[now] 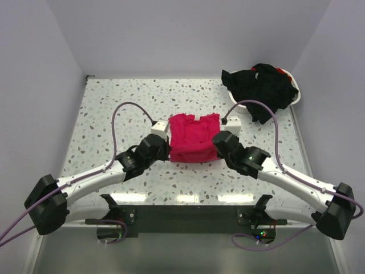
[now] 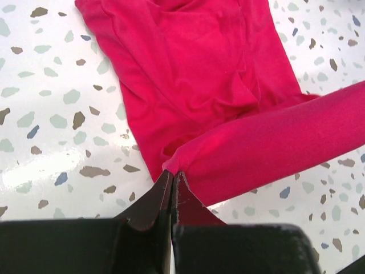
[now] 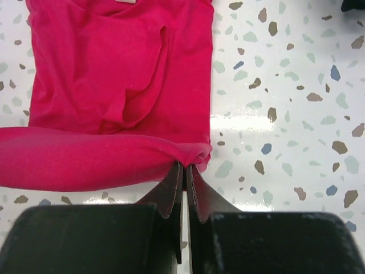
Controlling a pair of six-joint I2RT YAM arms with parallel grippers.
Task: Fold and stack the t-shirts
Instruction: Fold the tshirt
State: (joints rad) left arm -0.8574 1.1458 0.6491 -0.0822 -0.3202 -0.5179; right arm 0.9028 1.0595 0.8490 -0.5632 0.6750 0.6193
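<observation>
The red t-shirt [image 1: 194, 138] lies in the middle of the speckled counter [image 1: 114, 108], collar toward the far wall. The left pincer [image 2: 173, 177] is clamped tight on the near left corner of the hem, fingers pressed together with fabric bunched between them. The right pincer [image 3: 185, 168] is pinched just as hard on the near right corner. Between the two, the hem edge is raised off the counter in a rounded roll above the flat body of the shirt. At the far right, the black t-shirts [image 1: 263, 85] are heaped in a white basket [image 1: 295, 96], one draping over its near rim.
</observation>
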